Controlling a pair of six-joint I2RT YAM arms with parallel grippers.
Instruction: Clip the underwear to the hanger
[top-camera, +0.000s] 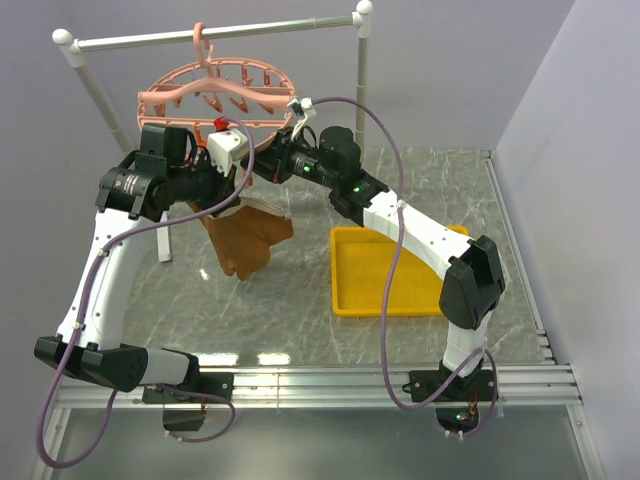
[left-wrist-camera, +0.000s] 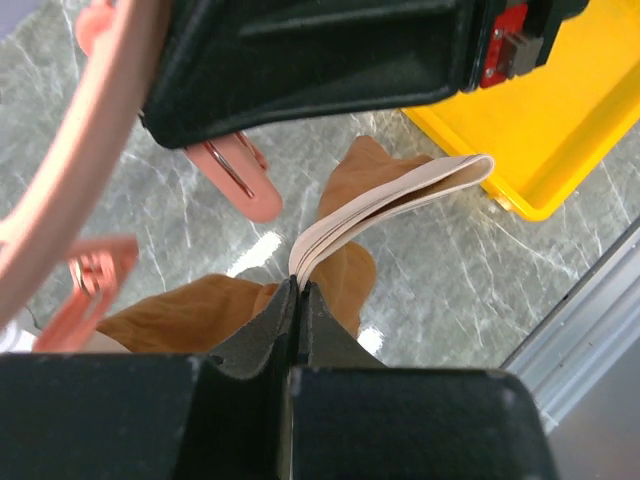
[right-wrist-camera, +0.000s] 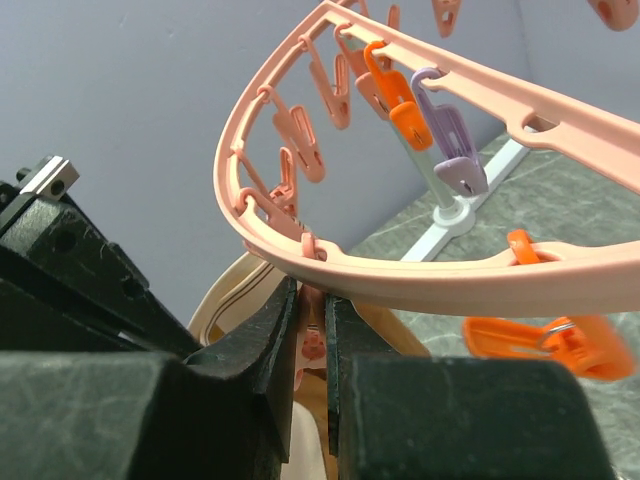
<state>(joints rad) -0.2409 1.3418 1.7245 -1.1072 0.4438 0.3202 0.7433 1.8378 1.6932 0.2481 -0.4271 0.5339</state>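
Note:
The salmon-pink round hanger (top-camera: 215, 90) hangs by its hook from the rail, its ring (right-wrist-camera: 400, 275) lined with pink, orange and purple clips. The brown underwear (top-camera: 245, 240) dangles below it over the table. My left gripper (left-wrist-camera: 298, 285) is shut on the underwear's tan waistband (left-wrist-camera: 400, 190), which folds out beyond the fingertips. My right gripper (right-wrist-camera: 312, 300) is shut on a pink clip (right-wrist-camera: 318, 340) that hangs just under the ring, with the waistband (right-wrist-camera: 225, 300) right behind it. In the top view both grippers meet under the hanger's front edge, the left gripper (top-camera: 240, 182) beside the right gripper (top-camera: 263, 165).
A white and grey rail (top-camera: 250, 32) on two posts spans the back of the table. Its foot (right-wrist-camera: 455, 215) stands on the marble. A yellow tray (top-camera: 350, 300) lies right of the underwear. Loose pink clips (left-wrist-camera: 235, 175) dangle near my left wrist.

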